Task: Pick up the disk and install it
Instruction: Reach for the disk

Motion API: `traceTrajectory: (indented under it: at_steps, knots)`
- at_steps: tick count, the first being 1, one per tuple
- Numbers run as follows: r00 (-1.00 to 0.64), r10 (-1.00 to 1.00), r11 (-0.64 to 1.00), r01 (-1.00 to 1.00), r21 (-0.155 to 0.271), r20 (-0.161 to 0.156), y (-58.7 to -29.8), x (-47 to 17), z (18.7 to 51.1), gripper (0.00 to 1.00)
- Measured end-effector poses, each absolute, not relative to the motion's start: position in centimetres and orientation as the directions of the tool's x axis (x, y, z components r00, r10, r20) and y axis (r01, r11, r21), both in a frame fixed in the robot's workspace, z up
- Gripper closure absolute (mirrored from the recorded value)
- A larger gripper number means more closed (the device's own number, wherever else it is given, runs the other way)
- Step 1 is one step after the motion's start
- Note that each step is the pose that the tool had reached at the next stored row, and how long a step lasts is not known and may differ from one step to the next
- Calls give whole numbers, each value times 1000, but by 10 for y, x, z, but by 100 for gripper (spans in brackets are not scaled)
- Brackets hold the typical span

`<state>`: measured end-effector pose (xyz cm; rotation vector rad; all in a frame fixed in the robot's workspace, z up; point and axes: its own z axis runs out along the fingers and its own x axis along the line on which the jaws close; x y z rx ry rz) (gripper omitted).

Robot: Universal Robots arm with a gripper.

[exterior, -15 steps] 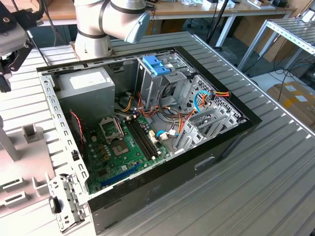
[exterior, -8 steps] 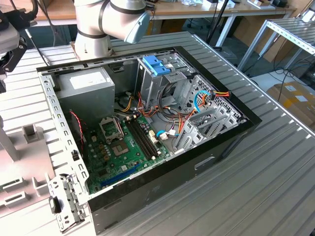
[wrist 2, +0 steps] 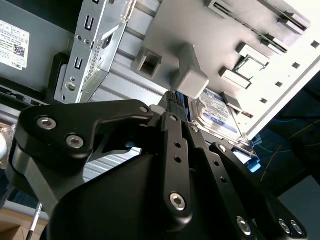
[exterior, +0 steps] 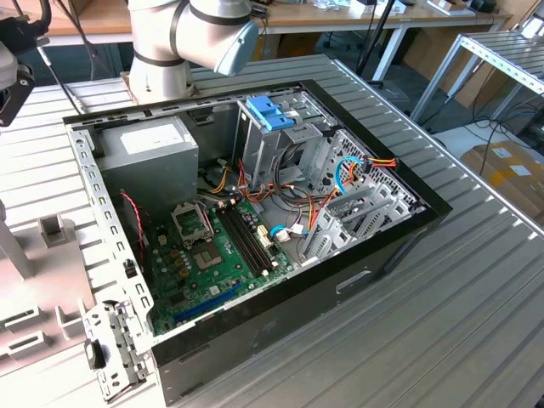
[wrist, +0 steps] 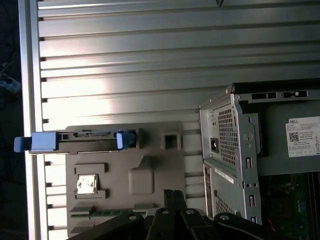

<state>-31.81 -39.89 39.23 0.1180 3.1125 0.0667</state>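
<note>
Gripper [wrist: 173, 193] hovers clear of disk [wrist: 75, 141] — upright in fixture [wrist: 150, 175].

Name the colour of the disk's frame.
Light blue; the disk shows best in the first wrist view.

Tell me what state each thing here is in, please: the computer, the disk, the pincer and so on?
Computer case: lying on its side, side panel off, insides exposed.
Disk: standing on edge in the grey tray, outside the case, not gripped.
Pincer: shut, holding nothing, apart from the disk.
Blue-latched bracket: sitting atop the metal drive cage.
</note>
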Motion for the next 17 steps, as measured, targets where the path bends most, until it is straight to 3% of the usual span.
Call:
traceTrajectory:
  at_steps: [17]
  knots:
    - [-997, 76, 996, 75, 44, -24, -399, -335, 392, 89]
